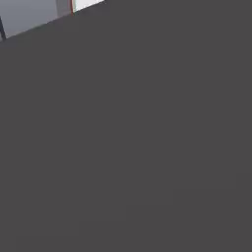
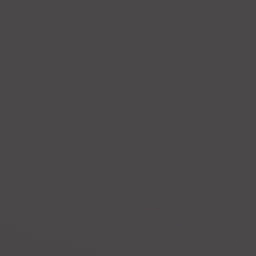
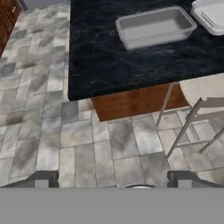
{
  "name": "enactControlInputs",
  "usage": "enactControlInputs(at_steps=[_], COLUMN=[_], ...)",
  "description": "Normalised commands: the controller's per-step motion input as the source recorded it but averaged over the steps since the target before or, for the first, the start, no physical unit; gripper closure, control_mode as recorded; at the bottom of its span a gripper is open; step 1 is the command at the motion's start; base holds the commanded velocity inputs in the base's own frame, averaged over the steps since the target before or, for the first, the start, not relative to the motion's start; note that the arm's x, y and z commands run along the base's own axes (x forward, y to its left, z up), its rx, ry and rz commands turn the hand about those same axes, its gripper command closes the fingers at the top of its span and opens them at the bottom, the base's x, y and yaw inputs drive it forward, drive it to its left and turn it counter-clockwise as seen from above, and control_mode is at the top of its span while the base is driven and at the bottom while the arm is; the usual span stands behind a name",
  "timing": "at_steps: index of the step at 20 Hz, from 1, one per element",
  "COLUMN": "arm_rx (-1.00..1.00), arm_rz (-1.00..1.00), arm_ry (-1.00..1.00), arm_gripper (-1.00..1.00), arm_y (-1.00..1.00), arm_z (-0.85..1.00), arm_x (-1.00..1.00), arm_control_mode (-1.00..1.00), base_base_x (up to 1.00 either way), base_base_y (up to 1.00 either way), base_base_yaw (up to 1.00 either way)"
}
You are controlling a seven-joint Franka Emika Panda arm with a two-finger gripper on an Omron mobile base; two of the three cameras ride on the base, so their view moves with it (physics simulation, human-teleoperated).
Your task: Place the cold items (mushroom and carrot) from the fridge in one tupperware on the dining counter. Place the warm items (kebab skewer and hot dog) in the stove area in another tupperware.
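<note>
Hand view: the camera looks down and forward across a grey tiled floor [image 3: 48, 109] toward the dining counter [image 3: 131, 61], a black stone top with pale veins on a brown wooden base [image 3: 131, 101]. Two shallow pale-grey tupperwares stand on the top: the nearer one [image 3: 155, 27], seen whole and empty, sits a little back from the counter's near edge, and the second [image 3: 211, 15], cut by the frame at the upper right, lies just beside it. A stool [image 3: 199, 116] with thin metal legs stands on the floor at the counter's right, partly tucked beneath the overhang. The gripper [image 3: 112, 181] shows as two dark fingertips set far apart at the bottom, with nothing between them; the jaws stand wide and empty. Both containers appear to be set within reach of the counter's edge so that items can be lowered in from above. No mushroom, carrot or hot dog appears here.

Left base view: a flat dark grey surface [image 1: 128, 147] lies close before the lens, possibly a wall or appliance side; a lighter grey panel [image 1: 34, 15] shows at the upper left.
</note>
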Motion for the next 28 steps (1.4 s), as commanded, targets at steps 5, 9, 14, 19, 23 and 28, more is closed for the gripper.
enactControlInputs(at_steps=[5,9,14,19,23,28], arm_rx=[0.00,0.00,0.00,0.00,0.00,0.00], arm_rz=[0.00,0.00,0.00,0.00,0.00,0.00], arm_ry=[0.00,0.00,0.00,0.00,0.00,0.00], arm_gripper=[-1.00,-1.00,-1.00,-1.00,-1.00,-1.00], arm_y=[0.00,0.00,0.00,0.00,0.00,0.00], arm_z=[0.00,0.00,0.00,0.00,0.00,0.00], arm_x=[0.00,0.00,0.00,0.00,0.00,0.00], arm_control_mode=[1.00,1.00,1.00,1.00,1.00,1.00], base_base_x=[0.01,0.10,0.25,0.64,0.76,0.86], base_base_y=[1.00,1.00,1.00,1.00,1.00,1.00], base_base_yaw=[-0.25,-0.29,-0.34,-0.36,-0.32,-0.29])
